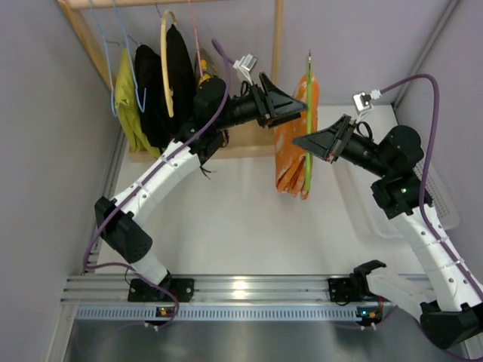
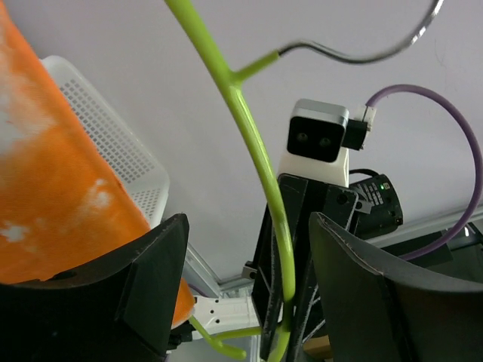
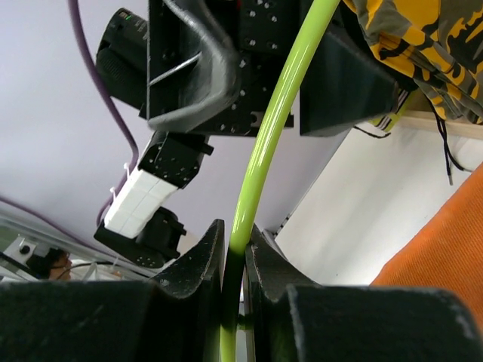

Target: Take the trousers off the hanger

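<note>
The orange trousers (image 1: 293, 143) hang over the lime-green hanger (image 1: 308, 121), held in the air above the table. My right gripper (image 1: 302, 141) is shut on the hanger's green arm (image 3: 260, 158), clamping it between both fingers. My left gripper (image 1: 302, 105) is open, with the hanger arm (image 2: 260, 181) passing between its jaws without touching them. The hanger's metal hook (image 2: 362, 53) curves at the top of the left wrist view. Orange cloth (image 2: 53, 188) lies beside the left jaw and at the right edge of the right wrist view (image 3: 445, 241).
A wooden rack (image 1: 90, 41) at the back left holds a yellow-green garment (image 1: 130, 105), black clothes (image 1: 170, 83) and other hangers. A yellow-and-black camouflage garment (image 3: 423, 45) hangs behind my left arm. A white basket (image 1: 430, 204) sits at the right.
</note>
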### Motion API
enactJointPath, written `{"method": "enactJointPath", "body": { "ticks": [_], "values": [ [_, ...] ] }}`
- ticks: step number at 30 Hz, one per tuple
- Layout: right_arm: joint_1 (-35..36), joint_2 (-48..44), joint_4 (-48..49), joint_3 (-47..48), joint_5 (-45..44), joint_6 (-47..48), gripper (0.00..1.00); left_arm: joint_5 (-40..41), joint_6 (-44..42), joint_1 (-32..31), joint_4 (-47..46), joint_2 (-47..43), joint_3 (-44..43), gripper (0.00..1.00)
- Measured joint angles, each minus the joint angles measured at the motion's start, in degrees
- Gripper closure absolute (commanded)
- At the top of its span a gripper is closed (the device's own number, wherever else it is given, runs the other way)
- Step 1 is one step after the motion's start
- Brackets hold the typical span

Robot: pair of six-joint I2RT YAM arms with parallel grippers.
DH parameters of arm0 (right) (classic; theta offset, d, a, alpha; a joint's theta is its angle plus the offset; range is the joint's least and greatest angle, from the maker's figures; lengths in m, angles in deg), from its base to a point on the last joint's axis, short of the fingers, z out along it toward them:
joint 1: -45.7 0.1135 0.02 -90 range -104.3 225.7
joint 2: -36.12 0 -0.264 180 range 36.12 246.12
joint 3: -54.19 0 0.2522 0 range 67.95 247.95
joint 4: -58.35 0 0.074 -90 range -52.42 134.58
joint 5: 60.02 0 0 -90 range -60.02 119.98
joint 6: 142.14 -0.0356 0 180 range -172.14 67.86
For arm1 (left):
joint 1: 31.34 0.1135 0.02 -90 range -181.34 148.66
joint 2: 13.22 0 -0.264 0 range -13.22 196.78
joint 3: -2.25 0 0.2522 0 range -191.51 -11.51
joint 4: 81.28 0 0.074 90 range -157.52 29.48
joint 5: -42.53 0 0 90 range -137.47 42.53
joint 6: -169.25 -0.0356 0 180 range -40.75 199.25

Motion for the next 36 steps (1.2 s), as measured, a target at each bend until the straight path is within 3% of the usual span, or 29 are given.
{"method": "enactJointPath", "body": {
  "ticks": [10, 17, 20, 22, 26, 28, 29, 31, 32, 33, 36],
  "values": [
    [0.96, -0.09, 1.68, -0.13, 1.92, 0.07, 1.0, -1.33, 2.36, 0.94, -2.6, 2.12, -1.86, 0.3],
    [2.36, 4.02, 3.8, -0.07, 2.25, 0.85, 1.0, -1.77, 5.55, -0.2, -4.37, 2.89, -1.86, 0.38],
    [3.37, 4.72, 3.78, -0.15, 1.79, 1.86, 1.0, -2.1, 6.45, -0.33, -5.22, 2.89, -1.86, 0.55],
    [3.78, 4.59, 4.39, -0.15, 1.44, 2.34, 1.0, -2.16, 7.13, -0.44, -5.14, 2.89, -1.79, 0.73],
    [4.39, 4.13, 6.12, -0.96, 0.81, 4.7, 1.0, -1.97, 9.01, -0.66, -5.6, 2.89, -1.38, 0.92],
    [4.63, 3.89, 6.73, -2.05, 0.42, 6.51, 0.9, -1.9, 9.55, -0.81, -5.62, 2.84, -1.14, 1.0],
    [4.79, 3.76, 6.86, -2.4, -0.09, 7.8, 0.71, -1.9, 9.42, -0.79, -5.64, 2.84, -1.01, 1.0],
    [5.14, 3.43, 7.52, -2.8, -0.39, 11.17, 0.48, -1.79, 9.49, -0.74, -5.4, 2.84, -0.61, 1.0],
    [5.35, 2.84, 7.74, -2.95, -0.46, 13.4, 0.25, -1.75, 9.68, -0.76, -4.9, 2.84, -0.24, 1.0],
    [5.57, 2.03, 7.41, -3.1, -0.52, 15.23, 0.17, -1.75, 10.12, -0.79, -4.28, 2.84, 0.31, 1.0],
    [5.86, -1.49, 4.7, -3.87, -1.75, 22.88, 0.11, -1.75, 11.72, -0.7, -2.45, 2.84, 1.79, 1.0]
  ]
}}
